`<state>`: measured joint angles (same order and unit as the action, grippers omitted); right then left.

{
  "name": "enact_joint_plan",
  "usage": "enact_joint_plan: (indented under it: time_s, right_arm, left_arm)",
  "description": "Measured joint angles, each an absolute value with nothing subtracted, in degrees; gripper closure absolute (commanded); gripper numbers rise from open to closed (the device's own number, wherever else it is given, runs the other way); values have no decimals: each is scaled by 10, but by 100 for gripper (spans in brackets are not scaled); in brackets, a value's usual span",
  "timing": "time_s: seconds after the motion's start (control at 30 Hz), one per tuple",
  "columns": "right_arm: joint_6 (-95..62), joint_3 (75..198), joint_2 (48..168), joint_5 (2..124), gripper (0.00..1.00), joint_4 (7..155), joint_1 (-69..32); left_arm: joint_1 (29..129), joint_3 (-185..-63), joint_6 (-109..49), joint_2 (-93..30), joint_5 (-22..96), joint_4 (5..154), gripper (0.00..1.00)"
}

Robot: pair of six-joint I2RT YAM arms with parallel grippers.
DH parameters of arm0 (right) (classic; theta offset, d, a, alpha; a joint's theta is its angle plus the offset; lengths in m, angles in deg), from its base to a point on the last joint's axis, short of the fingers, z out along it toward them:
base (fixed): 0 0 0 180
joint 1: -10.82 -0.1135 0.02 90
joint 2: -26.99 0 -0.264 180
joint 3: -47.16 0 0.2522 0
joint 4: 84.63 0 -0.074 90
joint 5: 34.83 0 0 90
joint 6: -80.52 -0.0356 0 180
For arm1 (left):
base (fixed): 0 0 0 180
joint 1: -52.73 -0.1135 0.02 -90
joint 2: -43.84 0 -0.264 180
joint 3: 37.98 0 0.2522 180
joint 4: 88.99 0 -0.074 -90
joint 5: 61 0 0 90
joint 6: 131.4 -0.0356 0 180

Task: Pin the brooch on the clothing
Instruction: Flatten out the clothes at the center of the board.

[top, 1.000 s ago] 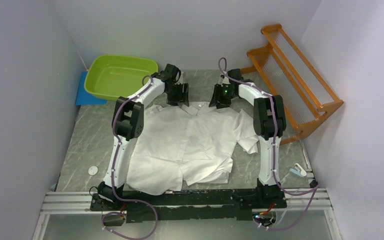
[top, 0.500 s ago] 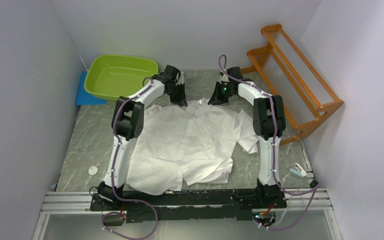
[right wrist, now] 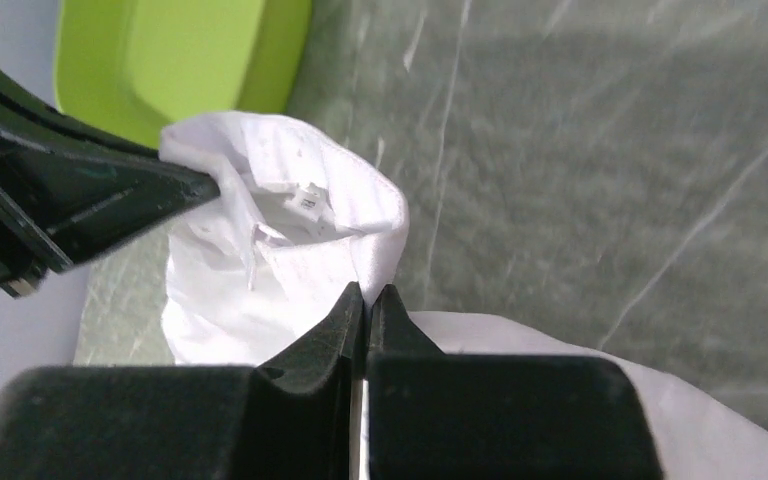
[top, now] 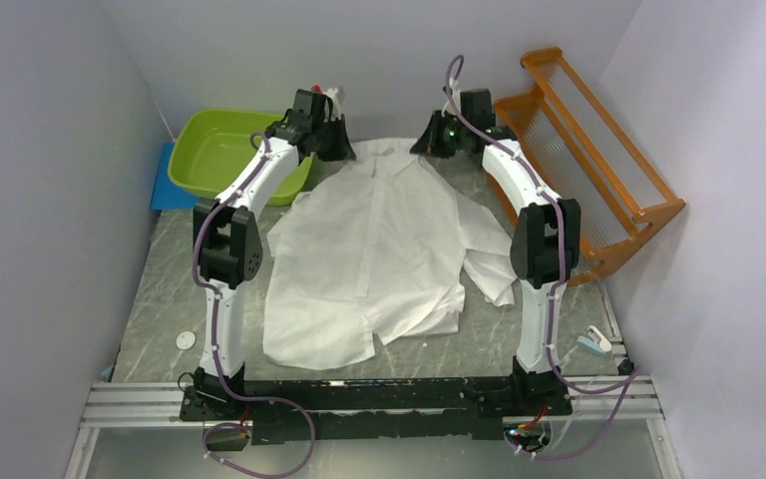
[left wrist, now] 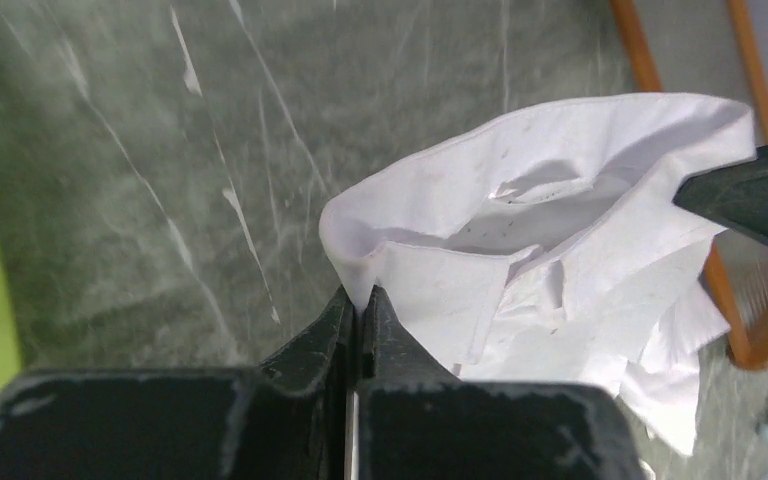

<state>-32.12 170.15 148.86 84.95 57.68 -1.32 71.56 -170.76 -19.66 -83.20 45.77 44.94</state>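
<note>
While my left gripper (left wrist: 360, 296) is shut tight on one end of the collar (left wrist: 440, 280) and my right gripper (right wrist: 368, 293) on the other, the shirt's collar end is lifted above the tabletop (top: 160, 289), with its lower part still lying on it. A green tub (top: 219, 150) sits at the far left corner, an orange rack (top: 544, 58) by the right edge.

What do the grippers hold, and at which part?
Both hold the white shirt at its collar: left gripper on one side, right gripper on the other.
</note>
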Motion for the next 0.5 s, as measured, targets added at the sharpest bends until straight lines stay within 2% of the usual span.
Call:
enact_joint_plan:
  time_s: [0.03,0.07,0.1,0.13,0.17,0.23,0.3,0.37,0.5]
  right_arm:
    - [-323,1721,1492,842,94,577,-13]
    - [-326,1745,1499,837,83,576,-13]
    - [-328,1779,1511,831,64,572,-13]
    - [-330,1818,1527,822,48,570,-13]
    - [-336,1845,1540,816,35,570,-13]
    - [-335,1894,1562,802,21,567,-10]
    - [-336,1896,1562,789,14,566,-7]
    - [-334,1863,1544,777,12,575,-5]
    - [-338,1703,1451,761,12,587,-3]
  left_arm:
    - [716,-1716,-197,-828,446,456,77]
    - [716,-1722,-197,-826,437,462,61]
    - [716,-1730,-197,-826,425,466,41]
    - [716,-1735,-201,-826,416,466,29]
    - [717,-1741,-202,-826,405,463,24]
    - [717,-1753,-200,-826,390,453,19]
    - [715,-1756,-199,-821,379,449,15]
    - [713,-1734,-200,-799,372,451,13]
    - [710,-1625,-201,-699,364,448,14]
